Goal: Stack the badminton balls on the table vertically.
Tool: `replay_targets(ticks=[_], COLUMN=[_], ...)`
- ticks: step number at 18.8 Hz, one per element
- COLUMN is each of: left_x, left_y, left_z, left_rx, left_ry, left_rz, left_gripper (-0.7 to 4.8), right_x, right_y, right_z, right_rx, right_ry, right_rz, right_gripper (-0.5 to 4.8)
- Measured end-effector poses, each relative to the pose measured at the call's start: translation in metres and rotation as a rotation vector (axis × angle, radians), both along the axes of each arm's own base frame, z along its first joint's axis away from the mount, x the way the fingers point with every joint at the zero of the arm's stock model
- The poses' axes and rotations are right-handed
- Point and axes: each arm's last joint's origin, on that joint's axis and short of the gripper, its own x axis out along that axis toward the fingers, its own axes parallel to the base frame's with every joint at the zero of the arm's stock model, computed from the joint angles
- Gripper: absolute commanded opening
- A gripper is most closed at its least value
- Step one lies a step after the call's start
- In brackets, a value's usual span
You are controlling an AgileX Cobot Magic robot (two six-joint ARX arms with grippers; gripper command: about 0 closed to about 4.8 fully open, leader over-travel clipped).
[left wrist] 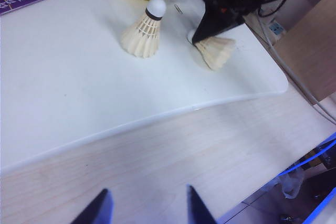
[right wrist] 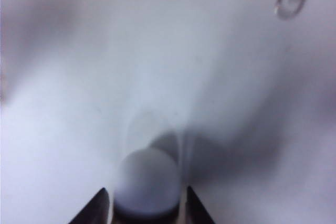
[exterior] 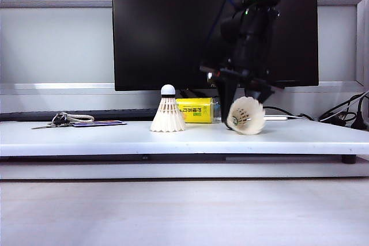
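The right gripper (right wrist: 147,208) pinches the cork tip of the tipped-over shuttlecock (exterior: 247,116) on the desk (exterior: 86,136) — at 3 o'clock from the standing shuttlecock (exterior: 168,110) — ready to lift and stack it, while the left gripper (left wrist: 149,208) hangs open off the desk's near edge.

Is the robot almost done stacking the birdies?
Not yet. One shuttlecock stands upright on the table, ready. The right gripper is closed around the cork of the tipped shuttlecock. Lifting and stacking remain. The left gripper waits open, away.
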Motion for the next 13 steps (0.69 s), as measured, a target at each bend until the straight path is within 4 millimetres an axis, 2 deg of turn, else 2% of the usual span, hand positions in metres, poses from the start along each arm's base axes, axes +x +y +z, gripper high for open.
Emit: replay_targets(ticks=[3, 5, 13], left_x=[0.0000, 0.0000, 0.0004], left_y=[0.0000, 0.0000, 0.0005], left_z=[0.0000, 0.0000, -0.0002], left_rx=[0.003, 0.003, 0.019], left_ry=[-0.002, -0.003, -0.007], left_rz=[-0.001, -0.001, 0.017], left_gripper=[1.92, 1.92, 1.92], right_x=[0.0019, 0.0021, 0.0027], right_y=[0.0008, 0.0006, 0.0006], right_z=[-0.0061, -0.0062, -0.0058], right_rx=[-0.006, -0.006, -0.002], right_ry=[0.019, 0.020, 0.017], right_rz=[-0.001, -0.002, -0.003], right_gripper=[1.83, 1.09, 1.07])
